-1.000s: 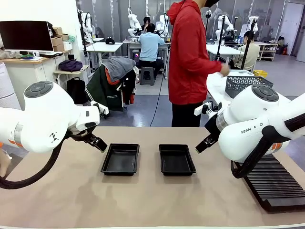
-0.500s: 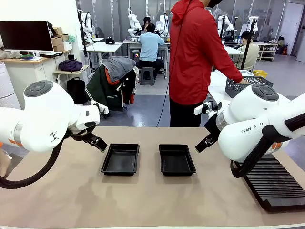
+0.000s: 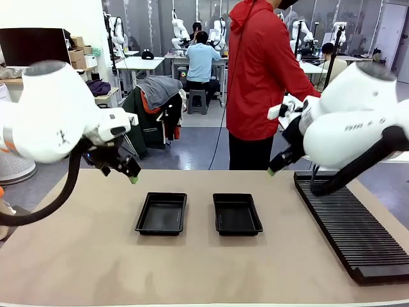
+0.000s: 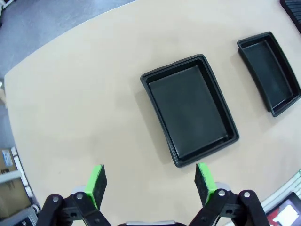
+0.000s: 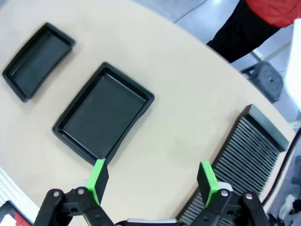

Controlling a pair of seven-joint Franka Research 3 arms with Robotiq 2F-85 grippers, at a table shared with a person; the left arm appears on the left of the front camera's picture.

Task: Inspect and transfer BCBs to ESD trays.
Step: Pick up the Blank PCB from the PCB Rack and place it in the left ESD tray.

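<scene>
left hand (image 3: 130, 174), right hand (image 3: 274, 169) lifted — both agape | ESD trays (image 3: 160, 231) unmoved

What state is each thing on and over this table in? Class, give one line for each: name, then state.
left pincer, open, holding nothing, above the table.
right pincer, open, holding nothing, above the table.
left ESD tray, upright on the table, no board in it.
right ESD tray, upright on the table, no board in it.
slotted rack, lying flat on the table's right side.
</scene>
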